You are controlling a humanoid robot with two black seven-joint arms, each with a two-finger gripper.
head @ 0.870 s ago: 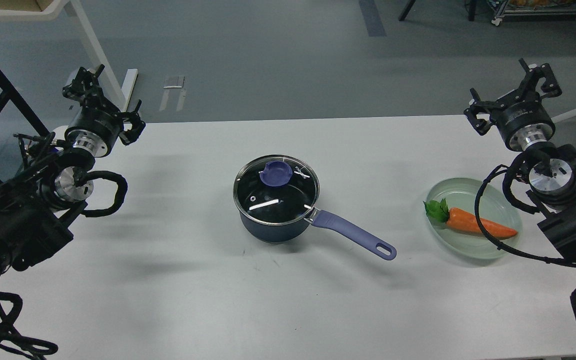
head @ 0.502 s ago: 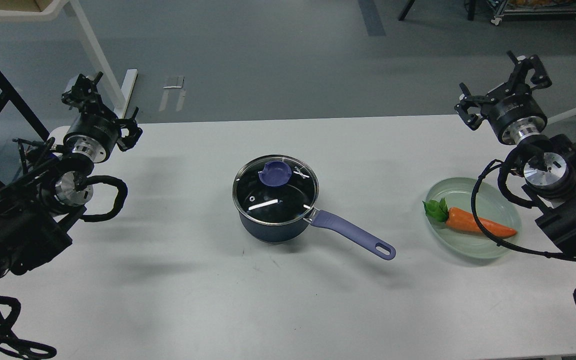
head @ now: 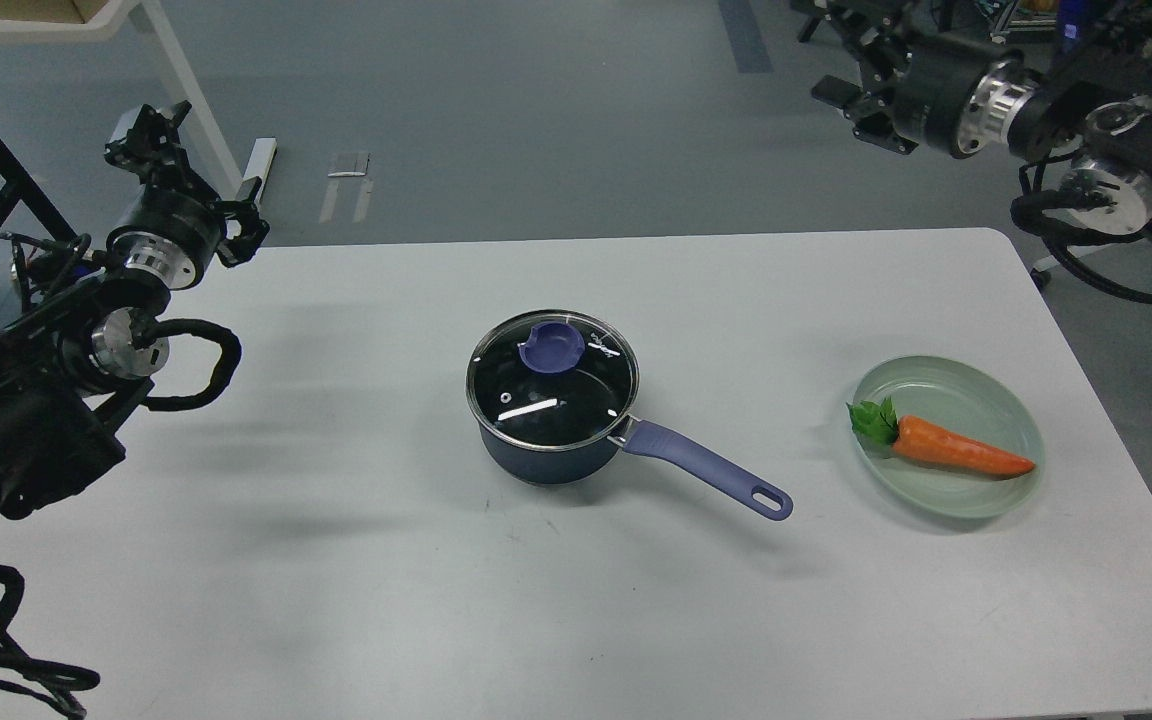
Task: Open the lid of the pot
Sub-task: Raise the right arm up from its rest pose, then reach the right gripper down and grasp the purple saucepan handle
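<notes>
Lid on pot, mid-surface; neither arm engaged yet.

Pot point(head: 548, 440) sits at centre of the surface point(head: 336, 600), handle aimed toward the near right corner; lid point(head: 551, 380) seated flat, purple knob point(head: 550, 347) toward the far edge; left pincer point(head: 151, 135) off the far left corner, right pincer point(head: 851, 60) beyond the far right corner, both empty and well apart from the pot, opening too dark to tell; approach step; next likely calls for centring above the knob, closing, lifting straight up.
</notes>
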